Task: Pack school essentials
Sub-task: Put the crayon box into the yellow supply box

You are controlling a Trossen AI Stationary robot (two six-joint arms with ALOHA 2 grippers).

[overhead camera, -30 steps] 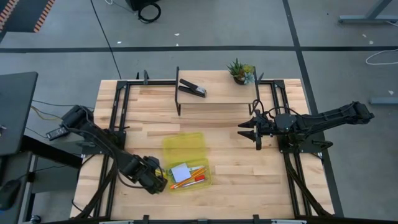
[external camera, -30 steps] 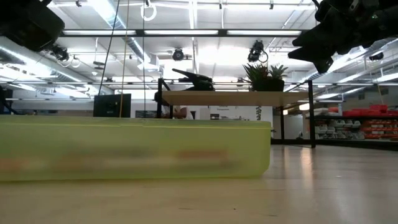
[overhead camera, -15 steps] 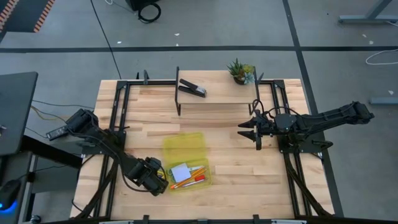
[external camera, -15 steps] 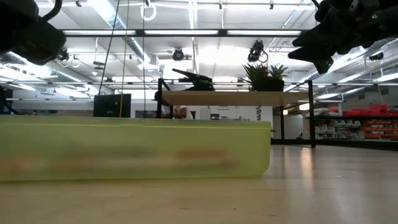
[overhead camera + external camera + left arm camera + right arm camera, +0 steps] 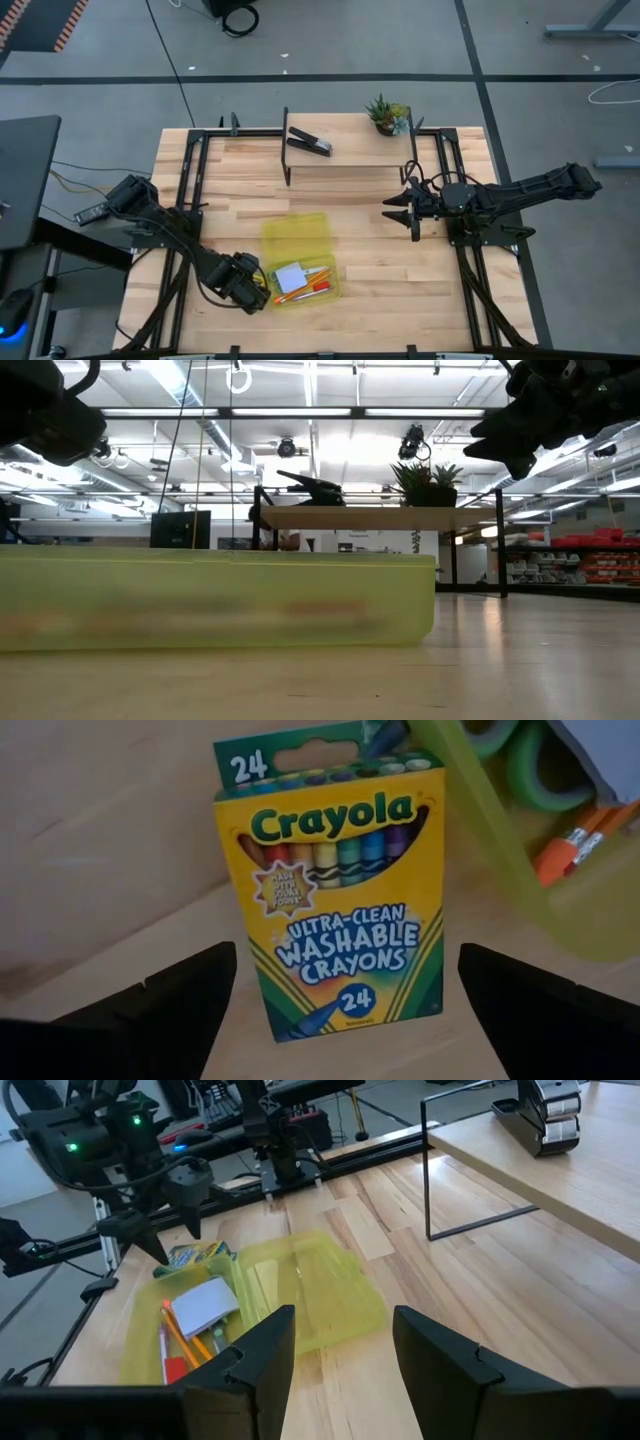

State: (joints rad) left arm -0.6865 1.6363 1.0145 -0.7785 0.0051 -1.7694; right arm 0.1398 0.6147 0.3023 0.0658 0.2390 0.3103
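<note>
The green-yellow crayon box point(image 5: 335, 890) lies flat on the table against the left side of the open yellow case point(image 5: 298, 255). My left gripper point(image 5: 347, 960) hangs open above the box and points down, one finger on each long side, clear of it. In the high view it is at the case's near-left corner point(image 5: 252, 290). The case's tray holds the pale-blue note pad point(image 5: 290, 277), the orange pencils point(image 5: 313, 286) and the green-handled scissors point(image 5: 530, 765). The red block shows plainly. My right gripper point(image 5: 398, 212) waits open above the table's right half.
A raised wooden shelf point(image 5: 350, 150) on a wire frame stands at the far edge. It carries the black stapler point(image 5: 310, 141) and the small potted plant point(image 5: 387, 115). Bare tabletop lies between the case and the right gripper. The case's wall point(image 5: 215, 600) fills the low view's left.
My left gripper has moved a little down and toward the near edge over the crayon box, staying open. It has kept still for the last half second. The box, the case and the right arm have not moved.
</note>
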